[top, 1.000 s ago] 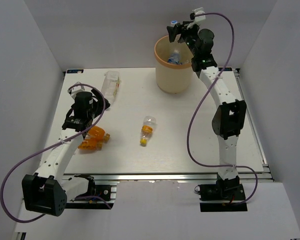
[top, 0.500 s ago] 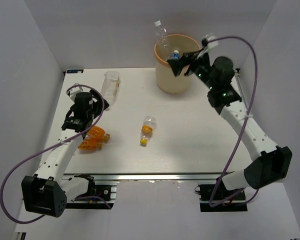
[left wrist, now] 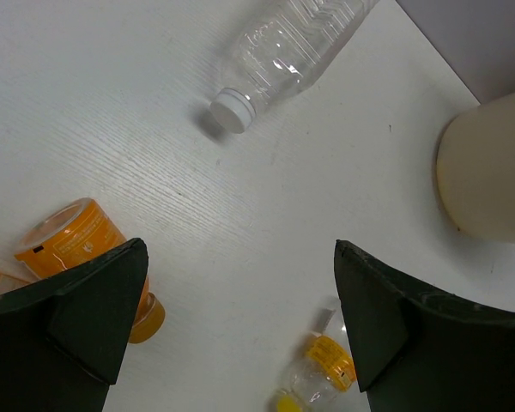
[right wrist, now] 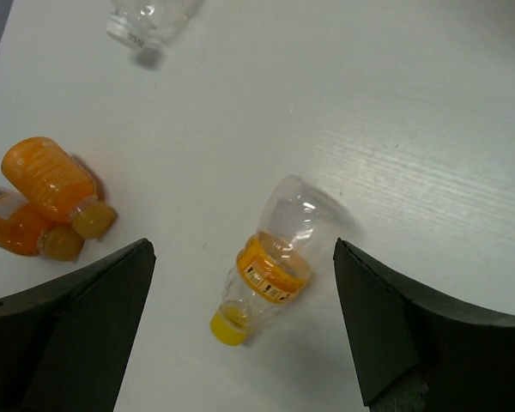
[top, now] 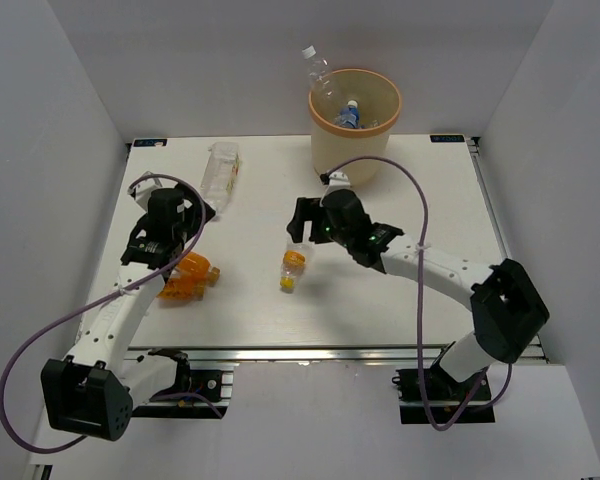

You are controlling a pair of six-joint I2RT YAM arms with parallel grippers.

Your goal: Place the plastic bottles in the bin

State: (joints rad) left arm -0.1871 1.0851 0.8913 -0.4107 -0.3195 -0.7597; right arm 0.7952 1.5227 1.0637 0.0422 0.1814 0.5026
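The right arm [top: 435, 268] is bending sharply at its elbow above the near right part of the tabletop [top: 420, 210]. From there its forearm is running low and leftwards to the middle of the surface. The right hand [right wrist: 240, 249] is hanging over the yellow-capped bottle [top: 294, 265] with its two fingers [right wrist: 77, 318] standing wide apart. In the wrist view this bottle is lying on its side in the gap between them, its cap toward the near edge, and neither finger is gripping it. The left arm [top: 115, 310] is rising from its base at the near left corner and leaning toward the far side. The left hand [left wrist: 240, 257] is pointing down at bare tabletop, its fingers also spread wide and holding nothing. The two orange bottles [top: 185, 278] are lying side by side and touching each other, just beside the forearm of this arm. The plain clear bottle [top: 220, 172] is lying on its side near the far left edge, with its white cap turned toward the near side. The bin [top: 355, 150] is standing upright at the far edge, well apart from both hands. Inside it a blue-capped bottle [top: 348, 112] is showing, and a tall clear bottle [top: 320, 72] is leaning there with its neck sticking up above the rim on the far left side. Whether more bottles are lying deeper in the bin cannot be told.
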